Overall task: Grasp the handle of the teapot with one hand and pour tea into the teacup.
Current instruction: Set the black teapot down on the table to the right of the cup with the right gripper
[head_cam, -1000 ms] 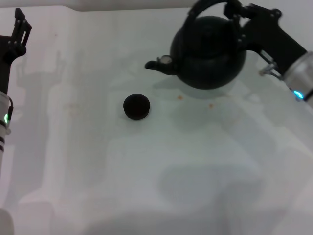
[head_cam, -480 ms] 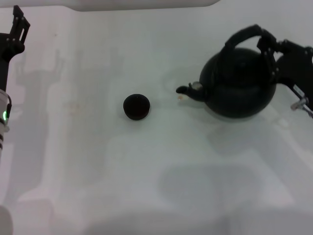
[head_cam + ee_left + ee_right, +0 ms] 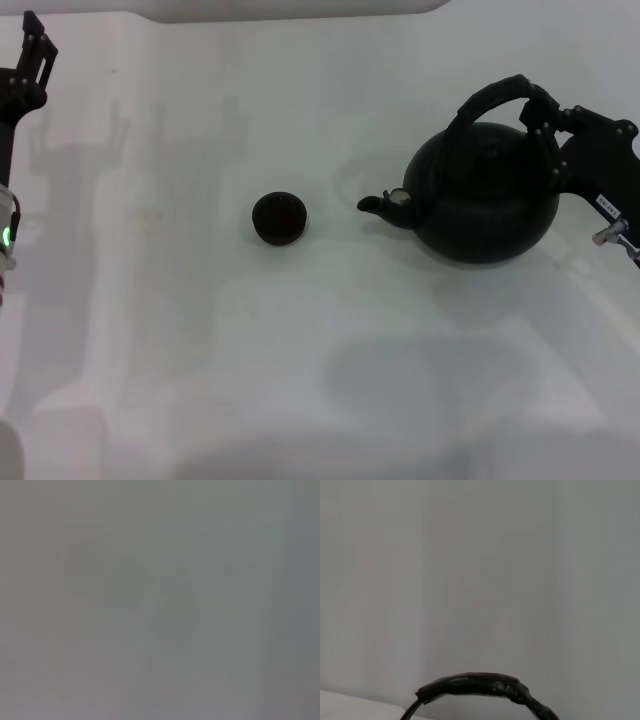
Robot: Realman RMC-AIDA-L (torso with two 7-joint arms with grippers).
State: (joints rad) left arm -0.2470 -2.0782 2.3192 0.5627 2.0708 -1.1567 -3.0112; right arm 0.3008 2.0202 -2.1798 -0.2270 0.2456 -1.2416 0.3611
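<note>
The round matte-black teapot [image 3: 482, 196] is at the right of the table, upright, its spout [image 3: 383, 204] pointing left toward the teacup. My right gripper [image 3: 543, 108] is shut on the right end of the arched black handle [image 3: 488, 98]. The handle also shows in the right wrist view [image 3: 475, 685]. I cannot tell whether the pot's base touches the table. The tiny black teacup [image 3: 279, 218] stands mid-table, a short gap left of the spout. No tea stream shows. My left gripper [image 3: 31, 58] is parked at the far left back, away from both.
The white table [image 3: 300, 350] carries faint shadows near the front middle. The left wrist view shows only a blurred grey surface. The right arm's body [image 3: 600, 170] reaches in from the right edge.
The right gripper has carried the teapot from the back middle to the right and nearer; in the last half second it shifted mostly nearer and slightly left. The teacup and left arm have not moved.
</note>
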